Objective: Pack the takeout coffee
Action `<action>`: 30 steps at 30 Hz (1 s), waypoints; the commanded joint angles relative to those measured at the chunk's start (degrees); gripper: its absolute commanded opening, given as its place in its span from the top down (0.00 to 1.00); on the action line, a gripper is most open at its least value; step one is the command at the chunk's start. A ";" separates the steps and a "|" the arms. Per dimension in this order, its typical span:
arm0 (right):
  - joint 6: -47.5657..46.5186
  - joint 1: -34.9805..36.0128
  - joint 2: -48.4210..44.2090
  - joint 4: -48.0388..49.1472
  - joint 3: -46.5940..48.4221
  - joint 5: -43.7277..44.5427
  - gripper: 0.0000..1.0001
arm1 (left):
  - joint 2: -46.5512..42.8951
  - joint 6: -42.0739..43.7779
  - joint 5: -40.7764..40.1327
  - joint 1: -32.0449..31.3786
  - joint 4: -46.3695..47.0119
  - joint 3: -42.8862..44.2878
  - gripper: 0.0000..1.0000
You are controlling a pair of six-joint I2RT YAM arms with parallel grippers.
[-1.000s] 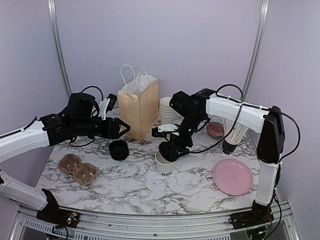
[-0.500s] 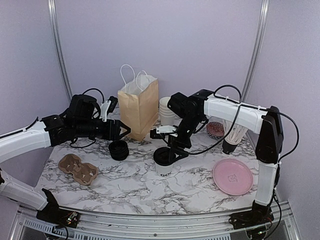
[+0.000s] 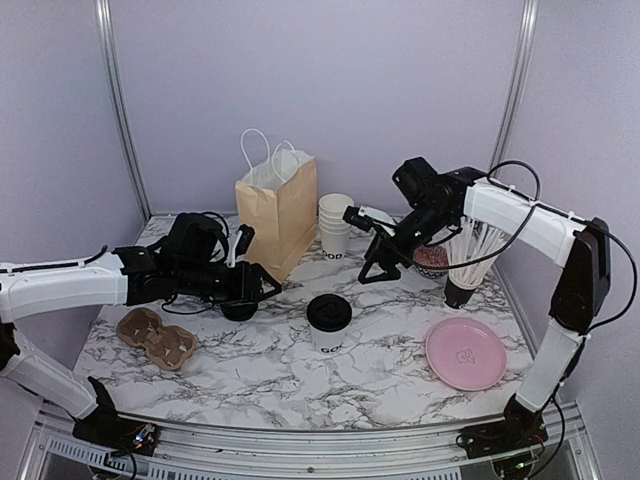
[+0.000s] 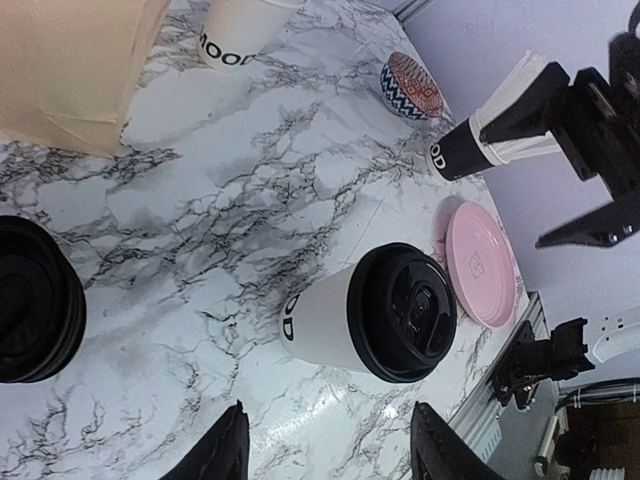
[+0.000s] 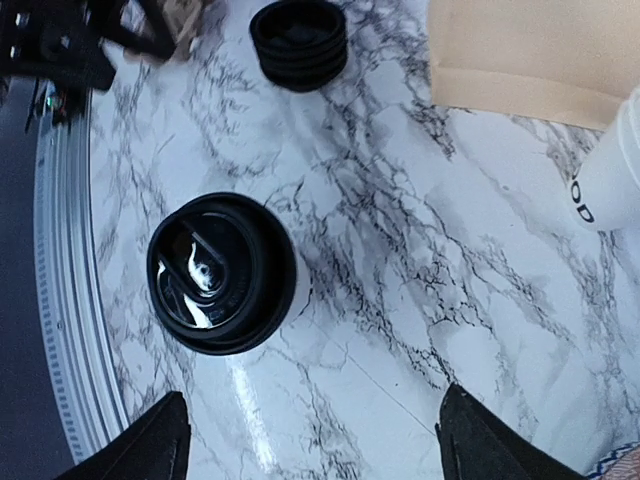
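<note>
Since a second ago, right gripper point(image 3: 381, 268) lifted off the takeout coffee point(image 3: 329, 322) and drawn back toward the far right, now up in the air beside the stack of lidless white cups point(image 3: 335, 226). Jaws spread wide, holding nothing and touching nothing. In the right wrist view, two dark fingertips point(image 5: 150, 445) far apart at the bottom edge, bare marble table point(image 5: 420, 260) between them. Takeout coffee upright on the table by itself, black lid on, well apart from the right gripper, lower down and nearer the front edge. Left gripper point(image 3: 265, 284) swung away from the brown paper bag point(image 3: 278, 210) and lowered, now well above the table and pointing at the takeout coffee from the cup's left. Jaws partly open, empty, in contact with nothing. In the left wrist view, the lidded cup just ahead of the fingertips point(image 4: 225, 450), in line with the gap but not inside it, dark lettering on its side turned toward the gripper. Stack of loose black lids point(image 4: 35, 300) close beside the left gripper. Cardboard cup carrier point(image 3: 155, 336) behind the left gripper, under its arm. Pink plate point(image 3: 465, 354) beyond the coffee as seen from the left gripper. Patterned bowl point(image 3: 432, 262) and dark cup of white sticks point(image 3: 465, 268) just to the right of the right gripper.
</note>
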 commanded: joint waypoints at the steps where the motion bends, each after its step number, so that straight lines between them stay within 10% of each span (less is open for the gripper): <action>1: 8.64 -5.87 -0.55 9.12 -10.59 -15.27 0.18 | 2.22 -7.91 3.39 -1.64 8.86 -1.67 0.43; 30: 12.53 -3.64 9.67 13.08 -11.41 -26.56 0.36 | 18.56 -13.14 7.75 -3.68 23.42 1.51 0.44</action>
